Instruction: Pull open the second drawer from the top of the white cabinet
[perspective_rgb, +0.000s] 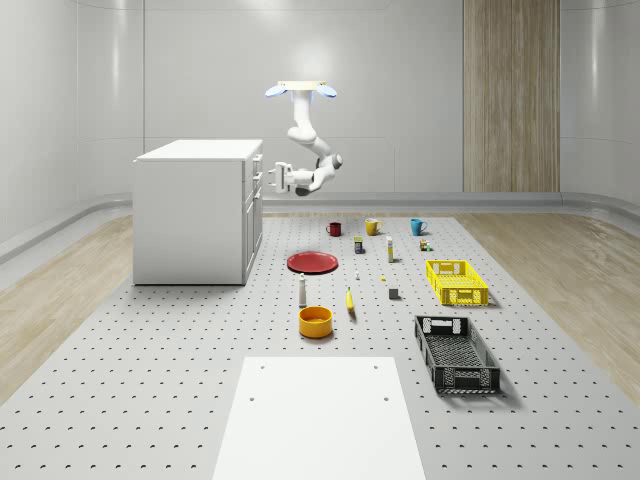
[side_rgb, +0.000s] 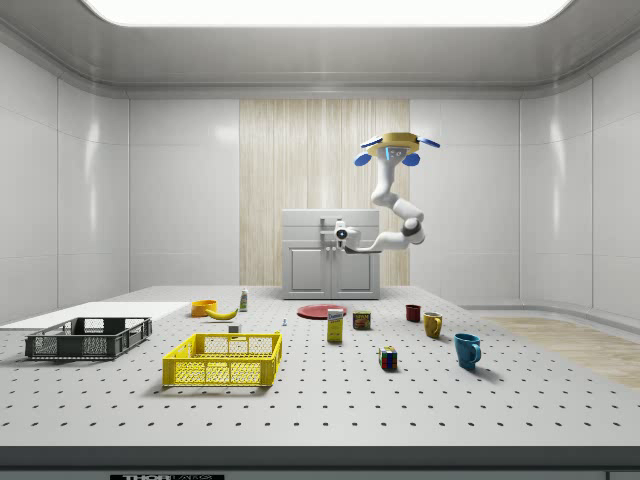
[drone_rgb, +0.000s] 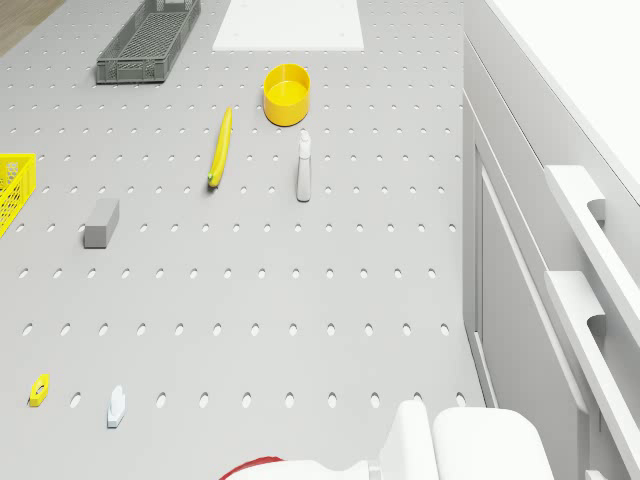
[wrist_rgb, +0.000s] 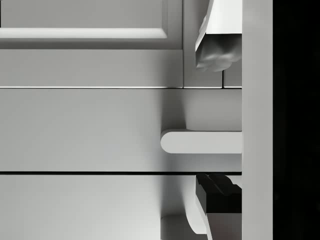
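I hovered beside the white cabinet (perspective_rgb: 193, 215), above the pegboard table (perspective_rgb: 150, 350), my claw (wrist_rgb: 212, 120) spread with one finger each side of the second drawer's handle (wrist_rgb: 200, 141), just ahead. The step looked like approach. Next I'd need to ease forward, then close. Red plate (perspective_rgb: 312, 262) and mugs (perspective_rgb: 372, 227) sat well below; nothing blocked.

The whole-scene camera looks down from beyond the white mat; the side camera sits low, facing the boxy white cabinet (side_rgb: 331, 254). Both share the pegboard floor (perspective_rgb: 180, 360).
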